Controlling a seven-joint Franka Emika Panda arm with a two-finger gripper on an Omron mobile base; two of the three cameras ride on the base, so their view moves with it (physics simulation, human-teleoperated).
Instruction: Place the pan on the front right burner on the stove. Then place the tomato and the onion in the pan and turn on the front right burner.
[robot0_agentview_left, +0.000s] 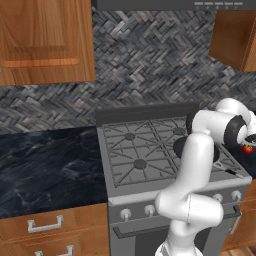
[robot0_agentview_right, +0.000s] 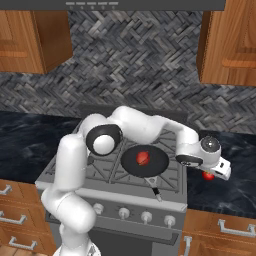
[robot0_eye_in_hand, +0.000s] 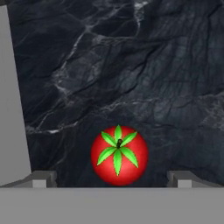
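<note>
On the left, a dark marble tabletop (robot0_agentview_left: 45, 165) runs up to the grey metal gas stove (robot0_agentview_right: 65, 177), with wooden drawers below it and wooden wall cabinets (robot0_agentview_left: 47, 40) over a grey herringbone-tiled wall. The stove carries grey grates, a dark raised back panel and a row of white front knobs (robot0_agentview_right: 122, 213).

The round, shallow, dark grey-black frying pan (robot0_agentview_right: 155, 167) sits on the front right burner; the burner cap itself is covered by the pan. Its thin straight dark handle (robot0_agentview_right: 154, 189) points toward the stove's front edge, so the pan's long axis runs front to back, the handle tip near the edge above the knobs. In the left base view the white arm hides most of the pan, leaving a dark sliver (robot0_agentview_left: 179, 147) beside the forearm.

Inside the pan, about at its middle, lies the small dull red-brown onion (robot0_agentview_right: 143, 159).

Right of the stove the dark marble tabletop goes on, and there rests the small bright red tomato (robot0_eye_in_hand: 119, 155), its green stem top facing straight up at the hand camera. It lies close to the stove's right side, whose grey edge (robot0_eye_in_hand: 11, 109) shows at the left of the hand view. In the right base view the tomato (robot0_agentview_right: 208, 175) peeks from under the white hand; in the left base view it (robot0_agentview_left: 248, 148) shows at the right border.

The gripper (robot0_eye_in_hand: 111, 178) hovers right above the tomato with its jaws spread wide, one fingertip to each side, not touching it. Nothing stands between the fingers and the tomato; bare marble surrounds it.
</note>
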